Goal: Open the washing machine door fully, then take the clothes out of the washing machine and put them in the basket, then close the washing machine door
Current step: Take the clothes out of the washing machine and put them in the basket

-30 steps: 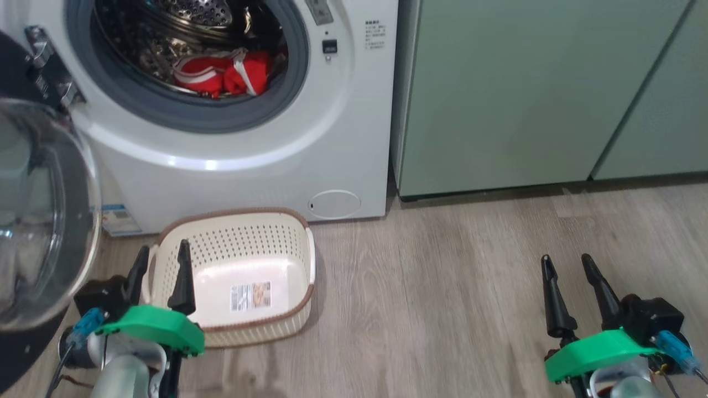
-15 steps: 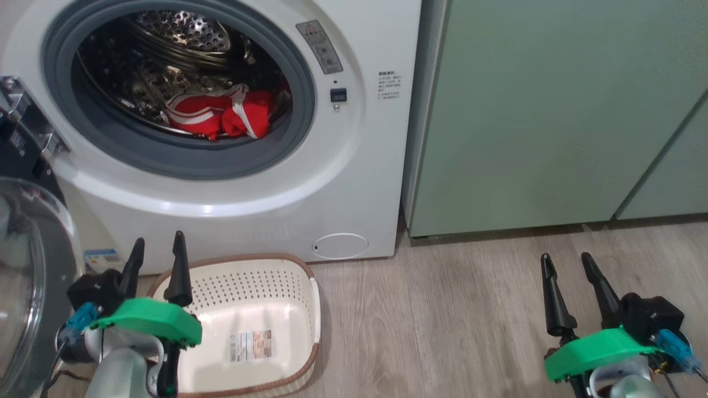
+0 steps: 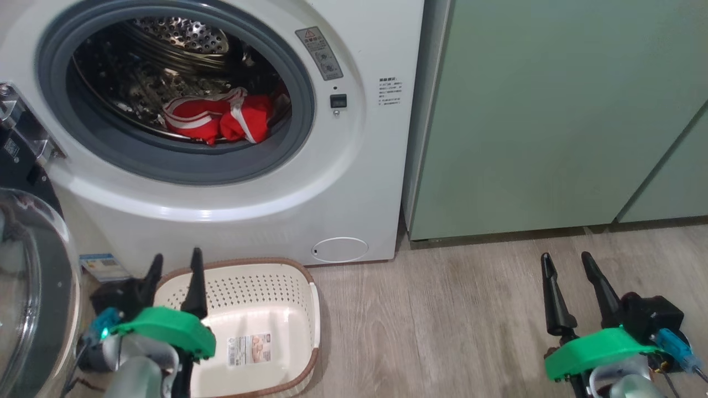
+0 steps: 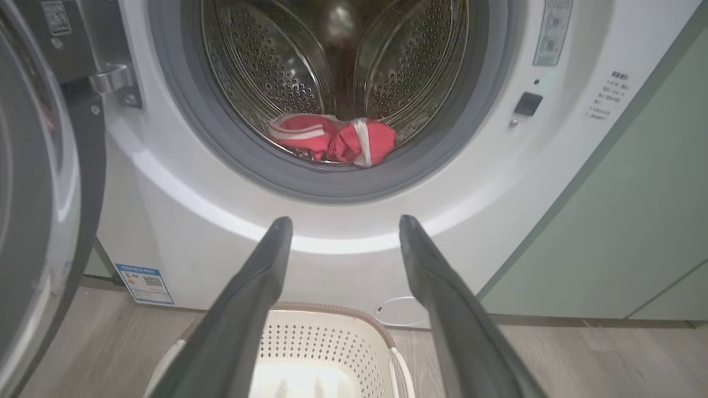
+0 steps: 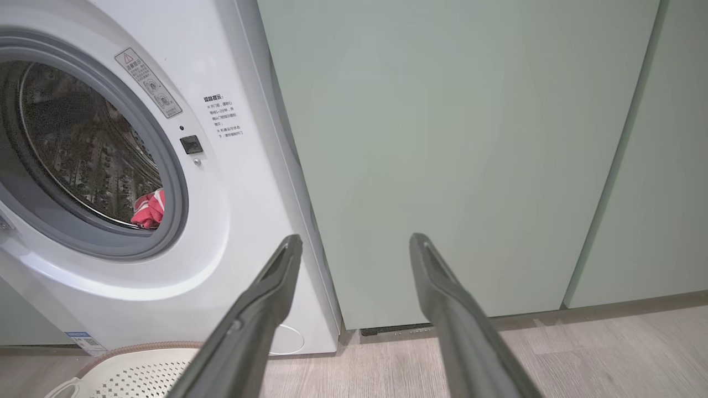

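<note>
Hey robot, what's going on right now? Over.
Open and empty: left gripper, right gripper. Open door; clothes in drum; basket empty. Nothing blocking.

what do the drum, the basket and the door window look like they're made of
Drum: likely stainless steel, shiny, with punched holes and bright reflections.
Basket: seemingly moulded plastic, smooth cream, perforated walls; its brown rim only looks woven.
Washing machine door window: clear, glossy, glass or plastic, hard to tell.
</note>
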### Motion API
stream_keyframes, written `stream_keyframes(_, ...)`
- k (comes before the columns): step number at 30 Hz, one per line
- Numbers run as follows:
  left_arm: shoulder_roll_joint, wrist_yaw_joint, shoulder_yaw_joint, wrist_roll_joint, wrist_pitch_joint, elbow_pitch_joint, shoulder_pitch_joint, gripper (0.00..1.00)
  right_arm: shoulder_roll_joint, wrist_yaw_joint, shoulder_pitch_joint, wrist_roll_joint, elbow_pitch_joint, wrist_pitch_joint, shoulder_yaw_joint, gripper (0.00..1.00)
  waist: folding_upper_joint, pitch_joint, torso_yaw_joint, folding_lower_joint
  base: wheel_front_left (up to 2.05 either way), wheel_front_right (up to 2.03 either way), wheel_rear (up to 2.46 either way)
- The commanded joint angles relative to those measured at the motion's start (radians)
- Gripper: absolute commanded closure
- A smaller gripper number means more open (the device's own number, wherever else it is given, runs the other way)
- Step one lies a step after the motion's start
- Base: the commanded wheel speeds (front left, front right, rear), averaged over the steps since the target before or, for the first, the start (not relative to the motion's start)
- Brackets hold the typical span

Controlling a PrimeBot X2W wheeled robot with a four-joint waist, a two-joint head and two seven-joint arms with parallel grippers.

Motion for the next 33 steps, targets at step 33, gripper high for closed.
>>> stream_keyframes(33, 0.274, 0.001, -0.224, -0.251, 0.444, 0.440, -0.996, 0.00, 0.030, -0.001, -0.268, -0.003, -0.087, -0.006, 0.011, 0.00, 0.0000, 0.495, -0.198, 0.0000, 0.00, 0.00, 0.00)
